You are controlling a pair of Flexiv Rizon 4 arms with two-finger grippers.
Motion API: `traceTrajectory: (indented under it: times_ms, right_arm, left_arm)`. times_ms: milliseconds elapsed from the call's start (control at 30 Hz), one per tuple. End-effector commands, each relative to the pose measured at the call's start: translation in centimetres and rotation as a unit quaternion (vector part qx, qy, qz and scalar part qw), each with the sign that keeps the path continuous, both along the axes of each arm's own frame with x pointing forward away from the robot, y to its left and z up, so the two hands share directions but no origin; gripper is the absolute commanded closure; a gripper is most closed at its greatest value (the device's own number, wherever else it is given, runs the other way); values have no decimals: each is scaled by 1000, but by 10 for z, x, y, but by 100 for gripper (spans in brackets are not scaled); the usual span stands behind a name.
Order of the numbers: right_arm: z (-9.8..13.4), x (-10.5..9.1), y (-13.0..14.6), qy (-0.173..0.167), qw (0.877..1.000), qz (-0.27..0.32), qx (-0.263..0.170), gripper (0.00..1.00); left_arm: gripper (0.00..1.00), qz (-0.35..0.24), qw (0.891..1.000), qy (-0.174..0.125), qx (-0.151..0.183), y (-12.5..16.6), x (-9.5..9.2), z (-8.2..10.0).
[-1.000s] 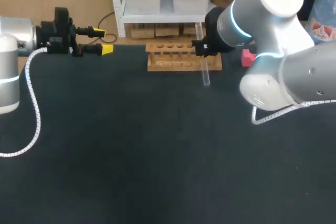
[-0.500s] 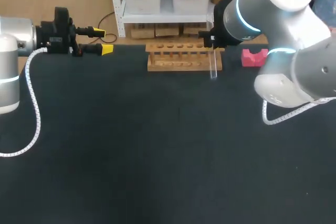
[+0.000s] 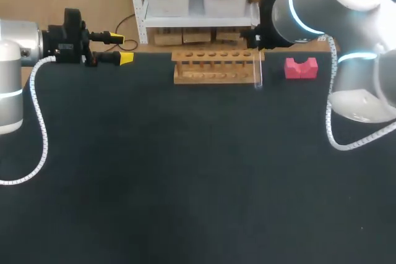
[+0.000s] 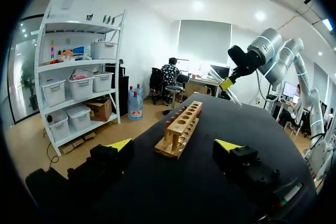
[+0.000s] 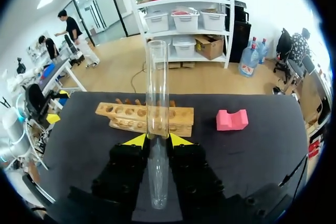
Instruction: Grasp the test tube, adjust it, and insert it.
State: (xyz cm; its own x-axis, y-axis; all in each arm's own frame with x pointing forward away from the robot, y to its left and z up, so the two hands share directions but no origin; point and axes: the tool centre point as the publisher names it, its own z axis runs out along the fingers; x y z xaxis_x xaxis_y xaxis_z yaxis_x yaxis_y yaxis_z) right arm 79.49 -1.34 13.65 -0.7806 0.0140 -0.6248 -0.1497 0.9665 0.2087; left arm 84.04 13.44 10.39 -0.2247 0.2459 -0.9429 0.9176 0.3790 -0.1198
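A clear glass test tube [image 5: 157, 103] stands upright between the yellow tips of my right gripper [image 5: 157, 140], which is shut on it. In the head view the tube [image 3: 258, 73] hangs from that gripper [image 3: 255, 41] just past the right end of the wooden rack [image 3: 216, 68]. The rack [image 5: 144, 118] with its row of holes lies ahead of the right gripper. My left gripper [image 3: 122, 48] is at the table's far left edge, open and empty. In its own view the left gripper [image 4: 174, 146] faces the rack [image 4: 181, 129] end-on, and the tube [image 4: 234, 97] shows beyond.
A pink foam block [image 3: 301, 67] sits to the right of the rack near the table's far edge; it also shows ahead of the right gripper [image 5: 232, 120]. The black table [image 3: 185, 177] stretches wide in front of the rack.
My right arm has carried the tube to the right, from in front of the rack's right part to just past its right end. The tube now hangs more upright. The left arm has not moved.
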Motion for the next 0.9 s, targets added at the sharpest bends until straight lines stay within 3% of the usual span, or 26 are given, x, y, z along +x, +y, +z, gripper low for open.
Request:
traceTrajectory:
  times_ms: [33, 800, 900]
  right_arm:
    - [-2, -7, -8, -69, 997, -12, 15, 100]
    - [-2, -7, -8, -69, 997, -12, 15, 100]
    - [0, 3, 3, -120, 992, -27, 11, 100]
  left_arm:
    - [0, 2, 1000, -3, -1, 0, -2, -1]
    - [0, 2, 1000, -3, -1, 0, -2, -1]
    - [0, 2, 1000, -3, -1, 0, -2, -1]
